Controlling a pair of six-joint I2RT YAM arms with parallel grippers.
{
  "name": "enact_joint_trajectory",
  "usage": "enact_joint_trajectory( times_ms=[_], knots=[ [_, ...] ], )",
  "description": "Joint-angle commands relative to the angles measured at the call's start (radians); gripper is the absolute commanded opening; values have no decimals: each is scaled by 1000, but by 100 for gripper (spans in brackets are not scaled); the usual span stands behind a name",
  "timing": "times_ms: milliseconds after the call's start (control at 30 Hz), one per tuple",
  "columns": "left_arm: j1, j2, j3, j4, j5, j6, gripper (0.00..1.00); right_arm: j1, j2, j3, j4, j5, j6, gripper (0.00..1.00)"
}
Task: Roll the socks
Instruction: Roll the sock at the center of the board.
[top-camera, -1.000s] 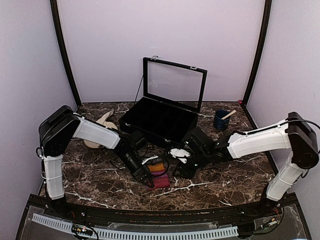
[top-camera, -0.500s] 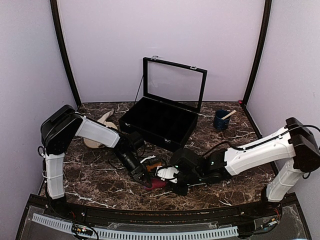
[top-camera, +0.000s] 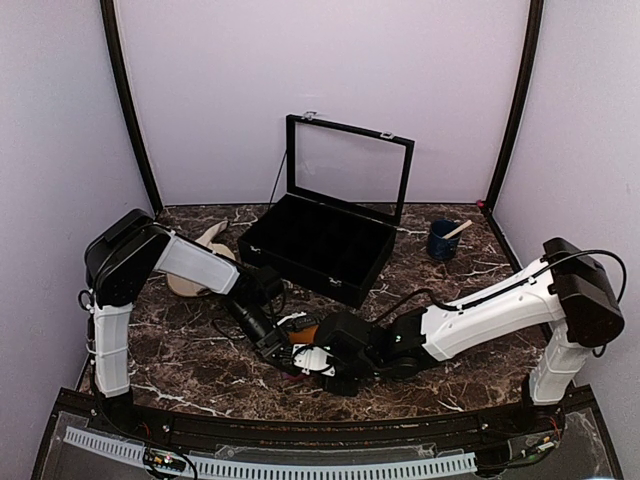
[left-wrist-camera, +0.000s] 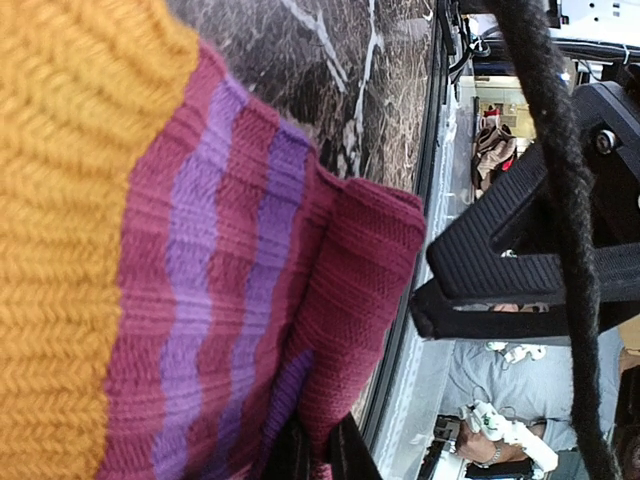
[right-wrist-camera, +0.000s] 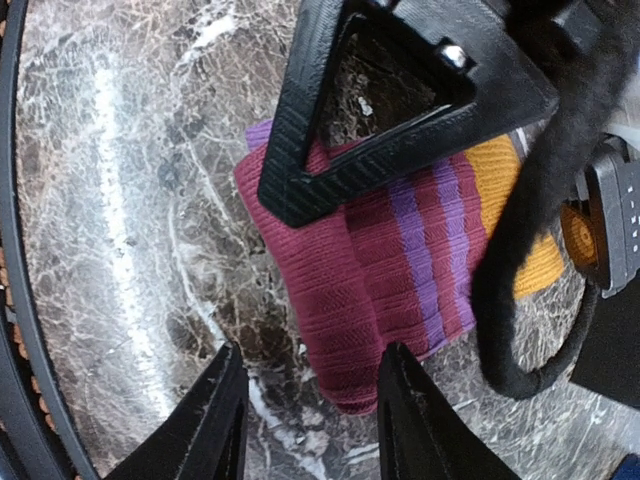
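Your left gripper (left-wrist-camera: 322, 455) is pressed together, pinching the pink sock (right-wrist-camera: 380, 260) on the marble table (top-camera: 200, 370), front centre; your right gripper (right-wrist-camera: 310, 365) is spread with the folded magenta end just ahead of its jaws, long axis running away to the orange end

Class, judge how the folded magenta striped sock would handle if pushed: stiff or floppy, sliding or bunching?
Probably floppy: the magenta striped sock is ribbed knit, folded in soft layers. Likely bunches rather than slides on the marble table.
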Motion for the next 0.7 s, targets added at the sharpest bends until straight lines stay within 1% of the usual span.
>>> enact_joint_trajectory(
  times_ms=[0,667],
  knots=[
    [20,34,-6,-70,-63,37,0,8,38,38,22,35,-50,42],
    [45,66,5,-77,-19,39,0,9,89,37,41,23,-135,42]
  ],
)
